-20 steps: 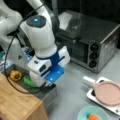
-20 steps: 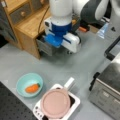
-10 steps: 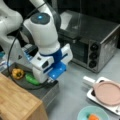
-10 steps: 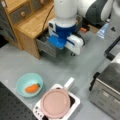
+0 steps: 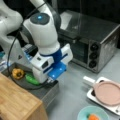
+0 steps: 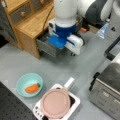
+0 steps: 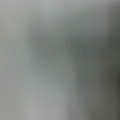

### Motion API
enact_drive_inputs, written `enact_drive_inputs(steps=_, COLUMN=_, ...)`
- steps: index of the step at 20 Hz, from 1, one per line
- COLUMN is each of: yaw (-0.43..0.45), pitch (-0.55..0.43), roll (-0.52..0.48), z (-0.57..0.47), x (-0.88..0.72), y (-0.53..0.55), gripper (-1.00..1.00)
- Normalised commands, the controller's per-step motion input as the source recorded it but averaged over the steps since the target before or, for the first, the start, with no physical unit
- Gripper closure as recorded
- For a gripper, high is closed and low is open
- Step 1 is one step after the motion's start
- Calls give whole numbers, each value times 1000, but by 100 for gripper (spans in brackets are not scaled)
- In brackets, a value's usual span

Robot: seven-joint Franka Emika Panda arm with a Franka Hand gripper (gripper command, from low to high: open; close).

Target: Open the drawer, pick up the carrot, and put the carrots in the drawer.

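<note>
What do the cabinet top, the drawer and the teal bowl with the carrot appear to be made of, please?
The cabinet top looks like light wood with a matte finish, showing warm grain. The drawer looks like grey metal, flat and dull, though painted board is possible. The teal bowl looks like smooth plastic, uniformly coloured. The carrot is likely plastic.

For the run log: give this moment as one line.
drawer: open, yellow and green vegetables inside | gripper: at drawer front edge | carrot: in teal bowl, not picked
</note>
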Motion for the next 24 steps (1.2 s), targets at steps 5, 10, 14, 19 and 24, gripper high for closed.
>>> enact_drive_inputs(steps=5, yaw=50, pitch=-115, roll=87, z=-63, x=-119, y=-104, gripper=-100)
enact_drive_inputs(steps=10, yaw=67, pitch=-118, roll=60, z=-37, x=-99, y=-227, gripper=-100)
enact_drive_inputs(steps=14, yaw=29, pitch=-118, roll=36, z=-23, x=-116, y=-101, gripper=-100)
enact_drive_inputs(steps=19, yaw=-13, pitch=-82, roll=13, z=32, x=-147, y=67, gripper=-100)
enact_drive_inputs(steps=24, yaw=-66, pitch=13, roll=-19, z=183, x=-195, y=179, gripper=-100)
